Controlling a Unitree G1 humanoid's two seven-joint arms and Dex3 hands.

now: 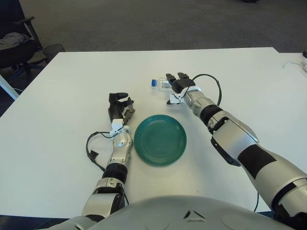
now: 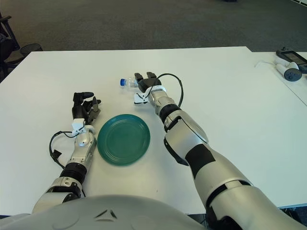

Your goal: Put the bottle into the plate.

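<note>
A small clear bottle (image 1: 162,84) with a blue cap (image 1: 154,82) lies on its side on the white table (image 1: 72,96), beyond the plate. The round green plate (image 1: 159,139) sits near the table's front, empty. My right hand (image 1: 176,84) is stretched forward at the bottle's base end, its dark fingers (image 1: 183,76) extended beside and over the bottle and not closed round it. The bottle also shows in the right eye view (image 2: 129,82). My left hand (image 1: 120,102) shows just left of the plate, fingers relaxed and holding nothing.
A black cable (image 1: 92,147) loops beside my left forearm. An office chair (image 1: 17,43) and a bin (image 1: 53,49) stand off the table's far left corner. Small devices (image 2: 291,64) lie on a second table at the right.
</note>
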